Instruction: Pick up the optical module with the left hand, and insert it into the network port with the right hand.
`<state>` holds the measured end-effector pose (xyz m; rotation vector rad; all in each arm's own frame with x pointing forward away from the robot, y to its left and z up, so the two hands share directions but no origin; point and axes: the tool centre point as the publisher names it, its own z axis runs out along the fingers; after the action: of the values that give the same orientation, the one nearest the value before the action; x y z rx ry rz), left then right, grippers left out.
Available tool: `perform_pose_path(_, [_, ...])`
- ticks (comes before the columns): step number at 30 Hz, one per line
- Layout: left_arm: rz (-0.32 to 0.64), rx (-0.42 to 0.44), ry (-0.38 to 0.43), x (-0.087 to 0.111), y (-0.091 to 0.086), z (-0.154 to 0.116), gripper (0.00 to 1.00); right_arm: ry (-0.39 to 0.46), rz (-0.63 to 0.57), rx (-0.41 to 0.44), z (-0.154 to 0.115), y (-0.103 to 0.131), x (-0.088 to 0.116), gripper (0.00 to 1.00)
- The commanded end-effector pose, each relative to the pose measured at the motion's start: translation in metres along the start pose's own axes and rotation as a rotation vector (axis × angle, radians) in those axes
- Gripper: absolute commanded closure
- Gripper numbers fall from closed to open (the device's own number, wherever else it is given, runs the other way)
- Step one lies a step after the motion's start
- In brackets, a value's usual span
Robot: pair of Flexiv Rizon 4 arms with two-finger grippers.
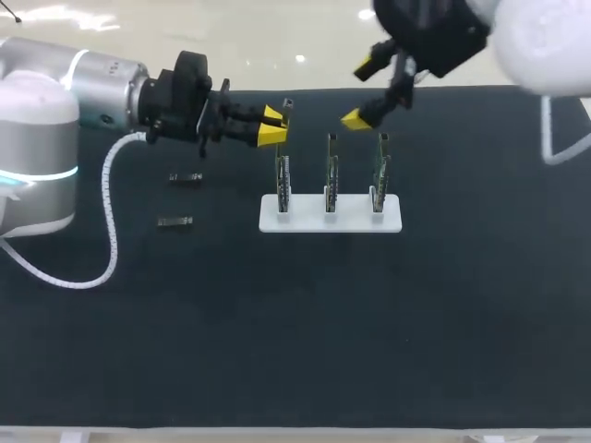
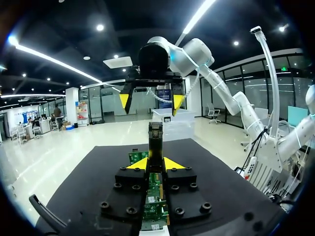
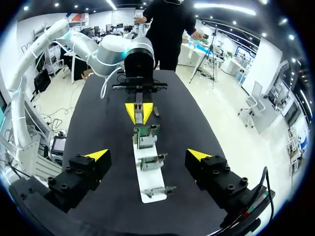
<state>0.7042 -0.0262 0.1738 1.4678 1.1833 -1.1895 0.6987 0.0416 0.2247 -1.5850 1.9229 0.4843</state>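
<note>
Now the left claw [image 1: 274, 127] is clenched on the little optical module [image 1: 287, 109], holding it upright just over the first board [image 1: 282, 180]. The module looks small, light, hard and smooth, so pinch its flat sides. The right claw [image 1: 363, 90] hangs nearby, fingers spread wide.

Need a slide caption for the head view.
Left gripper holds the slim dark optical module near three upright green circuit boards on a white base; right gripper open.
</note>
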Motion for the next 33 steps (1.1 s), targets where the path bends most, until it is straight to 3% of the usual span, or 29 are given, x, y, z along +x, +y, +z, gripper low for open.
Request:
perform_pose_path(1, [0.001, 0.001, 0.0, 0.0, 0.001, 0.0, 1.0, 0.009, -0.009, 0.0, 0.019, -0.001, -0.018, 0.0])
perform_pose_path(15, [0.001, 0.001, 0.0, 0.0, 0.001, 0.0, 1.0, 0.003, 0.023, -0.013, 0.038, 0.011, -0.052, 0.0])
perform_pose_path(33, [0.001, 0.001, 0.0, 0.0, 0.001, 0.0, 1.0, -0.011, 0.06, -0.007, 0.05, 0.021, -0.058, 0.0])
